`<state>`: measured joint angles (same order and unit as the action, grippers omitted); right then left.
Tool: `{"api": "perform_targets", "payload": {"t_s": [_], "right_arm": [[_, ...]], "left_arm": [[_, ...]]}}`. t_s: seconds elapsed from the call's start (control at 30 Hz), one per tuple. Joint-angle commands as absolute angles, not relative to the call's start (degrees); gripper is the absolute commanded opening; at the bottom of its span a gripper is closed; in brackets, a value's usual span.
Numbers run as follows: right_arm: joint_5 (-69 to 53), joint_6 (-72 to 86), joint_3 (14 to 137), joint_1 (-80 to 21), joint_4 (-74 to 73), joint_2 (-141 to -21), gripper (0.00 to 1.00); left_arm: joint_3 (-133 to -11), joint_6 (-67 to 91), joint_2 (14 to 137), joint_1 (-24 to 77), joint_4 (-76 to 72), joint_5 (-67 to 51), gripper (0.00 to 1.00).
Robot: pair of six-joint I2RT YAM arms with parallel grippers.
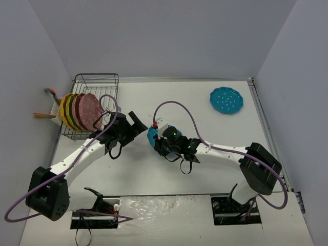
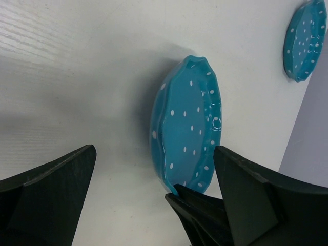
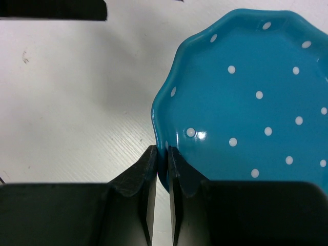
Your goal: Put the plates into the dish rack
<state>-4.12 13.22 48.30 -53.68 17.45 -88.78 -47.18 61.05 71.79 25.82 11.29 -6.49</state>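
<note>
My right gripper (image 1: 156, 139) is shut on the rim of a teal dotted plate (image 1: 152, 135) and holds it on edge above the table's middle; the right wrist view shows both fingers pinching the rim of that plate (image 3: 246, 97). My left gripper (image 1: 137, 124) is open and empty just left of it, and in the left wrist view the held plate (image 2: 187, 125) stands ahead between its open jaws. A second teal plate (image 1: 226, 100) lies flat at the back right. An orange (image 1: 64, 108), a yellow-green (image 1: 70, 110) and two pink plates (image 1: 89, 111) stand in the black wire dish rack (image 1: 97, 80).
A white holder (image 1: 54, 110) with orange and teal utensils hangs on the rack's left side. Grey walls close in the table at the back and on both sides. The rack's right part holds no plates. The right arm's purple cable (image 1: 179, 107) loops above the held plate.
</note>
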Motion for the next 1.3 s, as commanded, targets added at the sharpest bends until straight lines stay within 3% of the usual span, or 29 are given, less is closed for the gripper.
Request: {"api": "perform_targets", "payload": {"t_s": [0.0,0.23,0.43,0.57,0.87,0.97,1.03,1.17,1.27], "right_arm": [[-4.4,14.6,48.2,-54.1,26.0,-83.3,0.0],[-4.1,14.5,46.2,-54.2,29.4,-80.9,0.0],[-3.5,14.2,44.9,-54.2,31.0,-79.8,0.0],[-3.1,14.5,43.8,-54.2,32.1,-79.4,0.0],[-1.8,14.5,42.5,-54.2,32.7,-77.7,0.0],[-1.4,14.3,42.3,-54.3,31.6,-76.6,0.02],[-0.4,14.3,41.8,-54.5,30.5,-75.2,0.14],[3.4,13.9,41.3,-54.5,28.2,-72.1,0.63],[4.0,13.3,42.5,-54.5,24.0,-69.2,0.79]], "left_arm": [[-49.3,64.1,74.0,26.2,4.8,-10.6,0.97],[-51.2,66.9,80.0,28.0,1.6,-15.9,0.95],[-49.4,70.6,83.9,28.5,-5.0,-18.2,0.85],[-50.3,71.2,86.2,29.2,-6.4,-19.9,0.64],[-50.3,71.4,87.7,29.6,-6.8,-20.2,0.09],[-50.9,70.5,86.9,29.6,-5.6,-19.6,0.0],[-51.7,69.7,85.9,29.7,-4.7,-19.3,0.0],[-54.4,66.2,83.3,29.9,-1.4,-18.3,0.0],[-58.4,61.7,81.0,29.9,4.6,-16.9,0.0]]}}
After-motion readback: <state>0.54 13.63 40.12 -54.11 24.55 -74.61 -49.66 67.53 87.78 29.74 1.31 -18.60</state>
